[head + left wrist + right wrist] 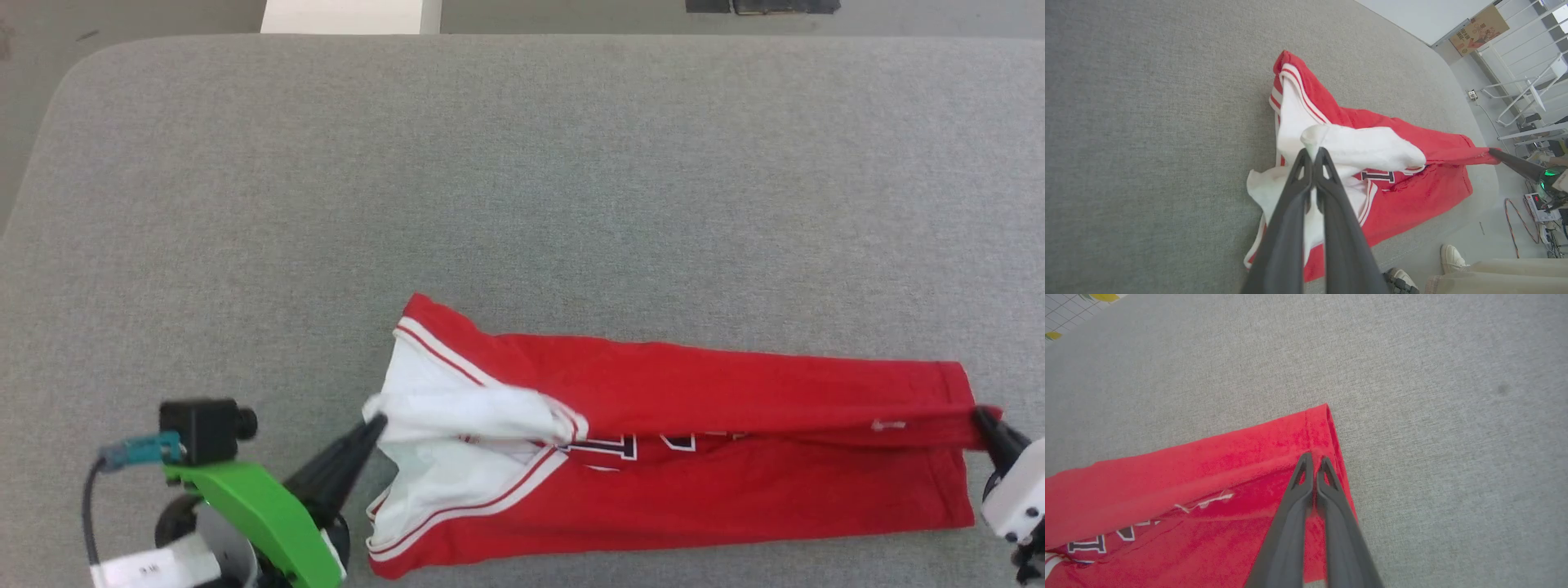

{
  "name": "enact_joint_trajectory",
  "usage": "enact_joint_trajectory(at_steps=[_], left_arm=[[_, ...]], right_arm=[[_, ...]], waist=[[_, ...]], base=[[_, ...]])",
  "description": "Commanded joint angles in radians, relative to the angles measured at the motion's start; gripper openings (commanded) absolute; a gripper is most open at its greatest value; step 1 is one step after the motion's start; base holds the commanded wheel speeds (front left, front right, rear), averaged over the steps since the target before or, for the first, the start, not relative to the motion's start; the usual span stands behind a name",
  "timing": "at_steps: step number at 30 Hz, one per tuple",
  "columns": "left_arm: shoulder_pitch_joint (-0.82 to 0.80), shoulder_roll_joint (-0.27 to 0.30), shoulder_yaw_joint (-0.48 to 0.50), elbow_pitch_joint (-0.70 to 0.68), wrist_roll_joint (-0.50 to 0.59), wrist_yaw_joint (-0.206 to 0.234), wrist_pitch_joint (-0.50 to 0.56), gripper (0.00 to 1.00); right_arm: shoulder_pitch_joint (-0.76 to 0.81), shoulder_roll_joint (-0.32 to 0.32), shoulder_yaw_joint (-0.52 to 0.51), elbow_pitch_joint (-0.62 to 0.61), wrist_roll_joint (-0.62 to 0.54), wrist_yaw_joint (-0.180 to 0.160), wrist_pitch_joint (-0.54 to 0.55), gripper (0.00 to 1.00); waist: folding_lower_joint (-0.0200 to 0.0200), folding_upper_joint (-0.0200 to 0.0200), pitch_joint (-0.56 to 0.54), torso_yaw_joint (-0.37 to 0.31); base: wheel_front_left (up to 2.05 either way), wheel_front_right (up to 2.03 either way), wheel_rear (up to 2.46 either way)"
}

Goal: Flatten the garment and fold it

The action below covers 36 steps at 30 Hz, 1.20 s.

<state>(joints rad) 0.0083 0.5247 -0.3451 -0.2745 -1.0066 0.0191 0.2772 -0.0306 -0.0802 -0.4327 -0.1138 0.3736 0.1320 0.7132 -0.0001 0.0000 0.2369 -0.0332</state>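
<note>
The garment (694,408), red with white sleeves and striped trim, lies stretched left to right along the near part of the grey table (522,180). Its long edge is folded over, half hiding the black lettering (629,445). My left gripper (377,421) is shut on the white sleeve (1363,147) at the garment's left end; in the left wrist view that gripper (1312,152) pinches the sleeve fabric and holds it lifted. My right gripper (977,415) is shut on the red hem at the right end, and the right wrist view shows that gripper (1314,459) pinching the hem near the corner (1323,412).
Bare grey table (1433,396) stretches behind and to both sides of the garment. The table's near edge runs close under the garment. A person's shoes (1449,257) and trouser legs stand beside the table in the left wrist view, with white railings and cables beyond.
</note>
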Motion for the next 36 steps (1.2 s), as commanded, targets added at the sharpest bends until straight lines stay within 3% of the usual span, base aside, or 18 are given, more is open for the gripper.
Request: enact_joint_trajectory(at_steps=[1,9,16,17,18,20,25,30,36], left_arm=[[0.018,-0.003,-0.009,0.001,-0.002,0.005,0.0,0.0],[-0.015,-0.039,-0.057,0.109,-0.005,-0.004,0.025,0.0],[-0.078,-0.088,-0.064,0.261,-0.024,-0.01,0.024,0.0],[-0.085,-0.092,-0.065,0.275,-0.022,-0.009,0.021,0.28],[-0.092,-0.096,-0.068,0.289,-0.02,-0.011,0.02,0.48],[-0.1,-0.102,-0.073,0.307,-0.019,-0.014,0.019,1.0],[-0.087,-0.104,-0.076,0.3,-0.023,-0.013,0.017,1.0],[-0.035,-0.093,-0.041,0.215,-0.01,0.018,-0.038,1.0],[0.018,-0.109,0.076,0.086,0.101,0.109,-0.278,1.0]], right_arm=[[0.017,0.005,0.001,0.001,-0.001,-0.001,0.005,0.0],[0.017,0.011,0.029,0.045,-0.051,-0.001,-0.005,0.0],[-0.037,0.014,0.066,0.185,-0.091,-0.001,-0.035,0.0],[-0.042,0.014,0.068,0.2,-0.094,-0.001,-0.04,0.0],[-0.048,0.013,0.069,0.217,-0.098,-0.001,-0.046,0.29],[-0.058,0.011,0.069,0.238,-0.1,-0.001,-0.059,1.0],[-0.061,0.004,0.065,0.235,-0.082,-0.001,-0.081,1.0],[-0.029,-0.009,0.055,0.138,-0.041,-0.001,-0.067,1.0],[0.022,0.003,0.014,0.0,-0.049,-0.001,-0.107,1.0]], waist=[[0.0001,0.0,-0.001,0.002],[0.0001,0.0,0.011,0.004],[0.0001,0.0,0.017,-0.003],[0.0001,0.0,0.016,-0.004],[0.0001,0.0,0.015,-0.004],[0.0001,0.0,0.011,-0.003],[0.0001,0.0,-0.013,0.001],[0.0001,0.0,-0.043,0.001],[0.0001,0.0,-0.056,0.003]], base=[[0.0,0.0,0.0],[0.0,0.0,0.0],[0.0,0.0,0.0],[0.0,0.0,0.0],[0.0,0.0,0.0],[0.0,0.0,0.0],[0.0,0.0,0.0],[0.0,0.0,0.0],[0.0,0.0,0.0]])
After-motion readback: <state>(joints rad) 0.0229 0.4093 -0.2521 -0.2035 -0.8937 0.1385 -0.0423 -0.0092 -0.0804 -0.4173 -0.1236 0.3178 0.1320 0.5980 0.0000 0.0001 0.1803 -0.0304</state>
